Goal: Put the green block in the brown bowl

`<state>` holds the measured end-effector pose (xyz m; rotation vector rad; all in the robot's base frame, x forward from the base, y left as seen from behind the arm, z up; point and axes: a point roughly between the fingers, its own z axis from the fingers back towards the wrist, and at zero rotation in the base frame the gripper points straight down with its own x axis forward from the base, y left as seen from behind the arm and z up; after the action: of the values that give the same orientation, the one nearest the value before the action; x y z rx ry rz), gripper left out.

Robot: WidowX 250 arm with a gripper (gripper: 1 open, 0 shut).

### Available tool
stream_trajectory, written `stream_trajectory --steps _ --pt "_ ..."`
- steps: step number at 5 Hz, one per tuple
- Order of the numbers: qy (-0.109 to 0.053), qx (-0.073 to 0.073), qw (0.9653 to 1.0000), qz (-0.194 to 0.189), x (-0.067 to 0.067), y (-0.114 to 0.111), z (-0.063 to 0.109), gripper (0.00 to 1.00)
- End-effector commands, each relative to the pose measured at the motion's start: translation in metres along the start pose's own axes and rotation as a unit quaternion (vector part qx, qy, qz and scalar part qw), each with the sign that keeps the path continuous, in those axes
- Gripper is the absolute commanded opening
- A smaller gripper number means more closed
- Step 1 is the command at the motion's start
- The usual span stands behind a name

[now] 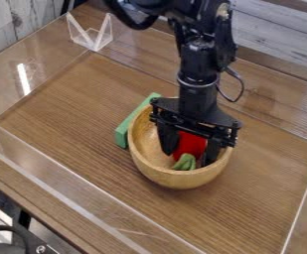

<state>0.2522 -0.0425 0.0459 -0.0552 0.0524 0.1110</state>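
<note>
Lower centre of frame: gripper [192, 141] pointing down into the brown bowl [149, 159], jaws spread wide, nothing held between them. Inside the hollow, between the jaws: red strawberry toy [191, 145] with a scrap of green at its base, probably leaves, though too small to tell for certain. Green block [132, 122] just left of the bowl, outside it, leaning against or tucked under the outer wall near the rim; lower edge hidden, so resting on the bench [76, 99] or partly under the bowl cannot be told. Task judged not yet done: block still outside the bowl.

Risks from this position:
- Closing here would likely catch the strawberry toy instead of the block, since the toy sits directly between the jaws.
- Lifting sideways toward the left could knock a jaw against the thick rim and shove or tip the bowl, pushing the block further under it.
- Thin, flat slab lying close against the curved wall: little room for a jaw on the bowl side, so a pinch could slip off an edge or clamp the rim together with the block.
- Clear plastic walls around the bench limit room if the bowl slides.
</note>
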Motion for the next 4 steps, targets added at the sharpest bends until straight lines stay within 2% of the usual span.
stream_trajectory --steps 1,2,3,4 --pt "-0.027 -0.006 0.9996 -0.009 0.007 0.006 0.014 0.00" --pt "-0.032 -0.007 0.9993 0.018 0.009 0.018 0.026 0.00" --pt "-0.033 -0.011 0.9984 0.044 0.013 0.031 0.030 1.00" --pt "-0.030 -0.007 0.9968 0.074 0.005 0.043 0.029 1.00"
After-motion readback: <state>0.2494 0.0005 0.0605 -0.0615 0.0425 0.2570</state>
